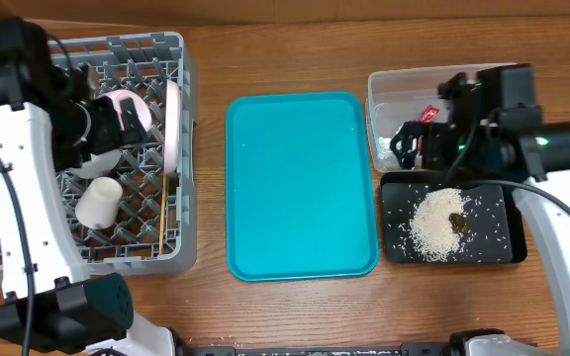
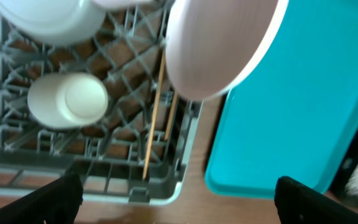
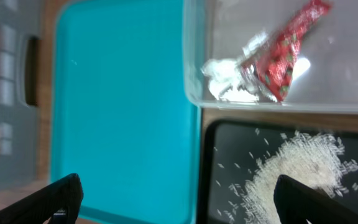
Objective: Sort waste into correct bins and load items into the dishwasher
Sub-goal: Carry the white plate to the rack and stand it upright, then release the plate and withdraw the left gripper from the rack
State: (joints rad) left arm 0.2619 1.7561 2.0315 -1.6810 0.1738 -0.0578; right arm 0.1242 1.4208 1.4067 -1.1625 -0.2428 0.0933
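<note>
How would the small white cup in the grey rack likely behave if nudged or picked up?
The cup appears to lie on its side on the grid of the rack, so a nudge would probably roll it a little before the ribs catch it. Its smooth wall may be slippery to pinch. It looks small and rigid, so probably light.

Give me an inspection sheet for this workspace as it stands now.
Surface: wooden table, bare wood around the trays.
Job's things: dish rack holds a cup, a plate on edge and chopsticks; wrapper in the clear tub; rice and brown lump in the black tray.
Clutter: teal tray, nothing on it.
Grippers: left gripper open above the rack; right gripper open above the tub and black tray.
Cables: black cables run along both arms.
Surroundings: nothing seen.
</note>
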